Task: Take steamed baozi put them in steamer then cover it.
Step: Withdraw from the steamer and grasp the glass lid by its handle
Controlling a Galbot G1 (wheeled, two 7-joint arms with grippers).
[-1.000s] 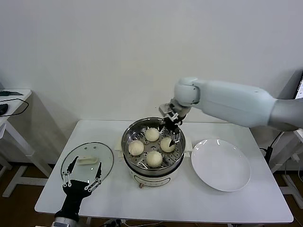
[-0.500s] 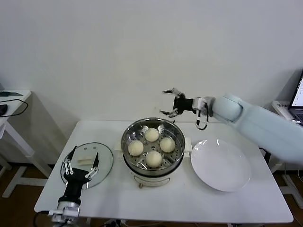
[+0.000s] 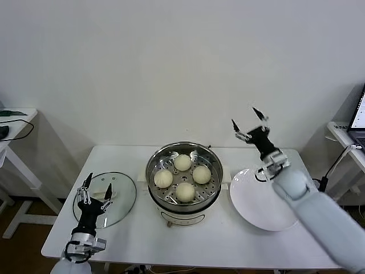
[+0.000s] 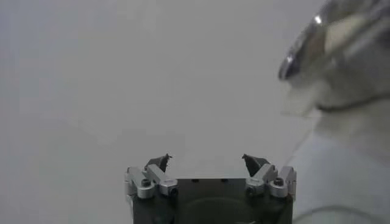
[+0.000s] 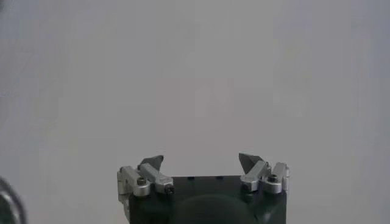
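Steel steamer (image 3: pixel 183 197): we see four baozi (image 3: pixel 182 176) inside, uncovered.
Cover (image 3: pixel 121 198): flat on the table (image 3: pixel 228 240), left of steamer.
Left gripper (image 3: pixel 95 192): fingers apart over cover.
Right gripper (image 3: pixel 247 124): fingers apart, raised above the plate (image 3: pixel 268 214).

A white table (image 3: pixel 239 240) carries the steamer (image 3: pixel 183 197) at its middle, the glass cover (image 3: pixel 117 197) lying apparently flat at its left, a white plate (image 3: pixel 259 214) at its right.

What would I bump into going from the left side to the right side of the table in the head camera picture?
Left gripper over the glass cover → steamer holding four baozi → white plate, with the right gripper raised above it.
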